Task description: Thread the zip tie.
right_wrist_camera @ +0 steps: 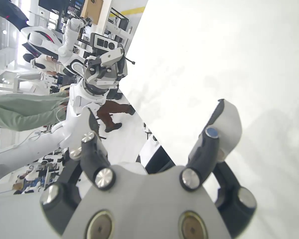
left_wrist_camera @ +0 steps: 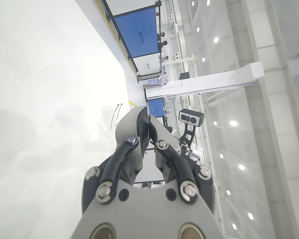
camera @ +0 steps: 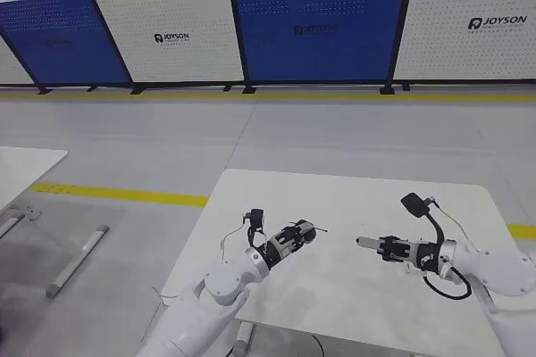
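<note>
A thin black zip tie (camera: 314, 230) sticks out of my left gripper (camera: 297, 236), which is shut on it well above the white table (camera: 357, 192). In the left wrist view the strap (left_wrist_camera: 148, 133) is pinched edge-on between the closed fingers of the left gripper (left_wrist_camera: 147, 114). Beyond the tips two thin dark curved lines (left_wrist_camera: 116, 115) with small heads show over the table; whether one is a shadow I cannot tell. My right gripper (right_wrist_camera: 157, 118) faces the left one across a gap, open and holding nothing, also seen from above (camera: 368, 242). From there the zip tie's (right_wrist_camera: 130, 60) headed end points toward it.
The table's left edge (camera: 205, 232) and near edge (camera: 339, 330) run close to both arms. A second white table (camera: 18, 170) stands off to the left across the floor. Partition panels (camera: 322, 40) line the far side.
</note>
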You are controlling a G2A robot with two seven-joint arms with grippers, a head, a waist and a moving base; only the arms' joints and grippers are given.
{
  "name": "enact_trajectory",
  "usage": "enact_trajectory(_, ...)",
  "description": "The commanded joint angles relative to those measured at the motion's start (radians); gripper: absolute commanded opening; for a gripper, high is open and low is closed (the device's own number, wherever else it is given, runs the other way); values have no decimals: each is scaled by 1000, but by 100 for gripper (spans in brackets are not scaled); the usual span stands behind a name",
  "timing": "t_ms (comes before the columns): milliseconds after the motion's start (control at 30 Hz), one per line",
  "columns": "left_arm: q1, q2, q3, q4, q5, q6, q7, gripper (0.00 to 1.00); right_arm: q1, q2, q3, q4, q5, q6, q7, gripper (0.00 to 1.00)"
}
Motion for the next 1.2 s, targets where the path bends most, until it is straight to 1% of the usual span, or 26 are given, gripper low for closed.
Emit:
enact_trajectory(0, -1, -2, -2, 13, -23, 10, 9, 0, 0, 0, 0, 0, 0, 0, 0, 100)
enact_trajectory(33, -4, -2, -4, 21, -33, 19, 6, 0, 0, 0, 0, 0, 0, 0, 0, 100)
enact_trajectory(67, -9, -1, -4, 28, -24, 29, 5, 0, 0, 0, 0, 0, 0, 0, 0, 100)
enact_trajectory(133, -15, 1, 5, 31, 30, 43, -5, 0, 0, 0, 0, 0, 0, 0, 0, 100)
enact_trajectory(300, -15, 1, 5, 31, 30, 43, -5, 0, 0, 0, 0, 0, 0, 0, 0, 100)
enact_trajectory(367, -15, 1, 5, 31, 30, 43, -5, 0, -4, 1, -2, -9, -1, -13, 2, 100)
enact_trajectory(433, -15, 1, 5, 31, 30, 43, -5, 0, 4, 7, 16, -26, -17, -20, 41, 100)
enact_trajectory(500, -15, 1, 5, 31, 30, 43, -5, 0, 23, 20, 54, -48, -25, -36, 151, 100)
enact_trajectory(567, -15, 1, 5, 31, 30, 43, -5, 0, 37, 34, 100, -65, -33, -38, 249, 100)
enact_trajectory(600, -15, 1, 5, 31, 30, 43, -5, 0, 44, 40, 120, -73, -41, -39, 286, 100)
enact_trajectory(633, -15, 1, 5, 31, 30, 43, -5, 0, 48, 46, 135, -78, -48, -35, 297, 100)
enact_trajectory(700, -15, 1, 5, 31, 30, 43, -5, 0, 50, 67, 111, -93, -109, -29, 297, 100)
enact_trajectory(733, -15, 1, 5, 31, 30, 43, -5, 0, 59, 77, 101, -91, -135, -10, 297, 100)
enact_trajectory(800, -15, 1, 5, 31, 30, 43, -5, 0, 87, 100, 44, -78, -173, 21, 297, 100)
enact_trajectory(867, -15, 1, 5, 31, 30, 43, -5, 0, 119, 114, 8, -58, -142, 43, 297, 100)
enact_trajectory(900, -15, 1, 5, 31, 30, 43, -5, 0, 129, 117, -1, -52, -124, 47, 297, 100)
enact_trajectory(1100, -15, 0, 6, 30, 29, 42, 1, 0, 129, 117, -1, -52, -124, 47, 297, 100)
enact_trajectory(1167, -18, -2, 5, 26, 8, 37, 7, 0, 129, 117, -1, -52, -124, 47, 297, 100)
